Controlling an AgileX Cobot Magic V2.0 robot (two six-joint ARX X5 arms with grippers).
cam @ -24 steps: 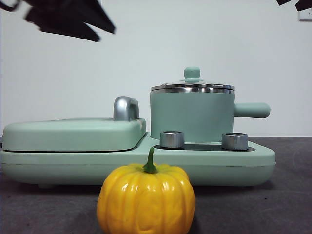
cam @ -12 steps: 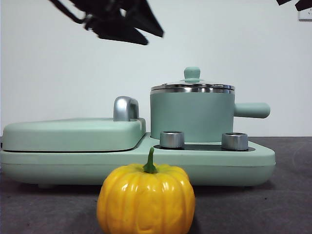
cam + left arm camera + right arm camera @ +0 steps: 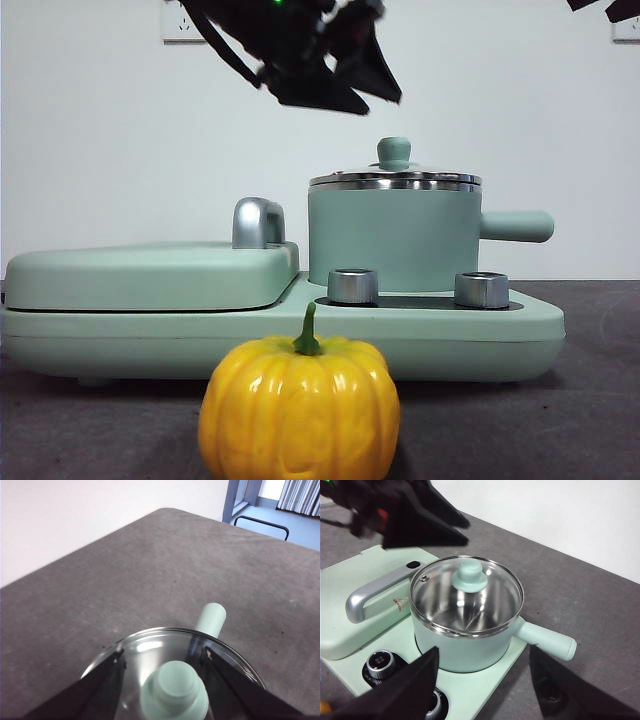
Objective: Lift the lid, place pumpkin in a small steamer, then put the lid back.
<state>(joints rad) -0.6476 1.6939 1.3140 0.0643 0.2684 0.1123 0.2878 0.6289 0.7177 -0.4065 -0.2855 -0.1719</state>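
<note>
Left end effector (image 3: 345, 90) spread above lid (image 3: 394, 177); pumpkin (image 3: 299, 407) on table

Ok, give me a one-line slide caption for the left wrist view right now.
Left gripper, jaws open, poised above the lid and its knob, which sits on the small steamer.

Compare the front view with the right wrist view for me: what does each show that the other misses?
Only the front view shows the pumpkin whole, on the table in front of the cooker.

Only the right wrist view shows more than the tips of the right gripper, fingers apart, and looks down through the lid into the small steamer; nothing is inside it.

Both show the lid seated on the steamer, the griddle cover with its steel handle, the two control knobs, and the left gripper above the lid, touching nothing.
</note>
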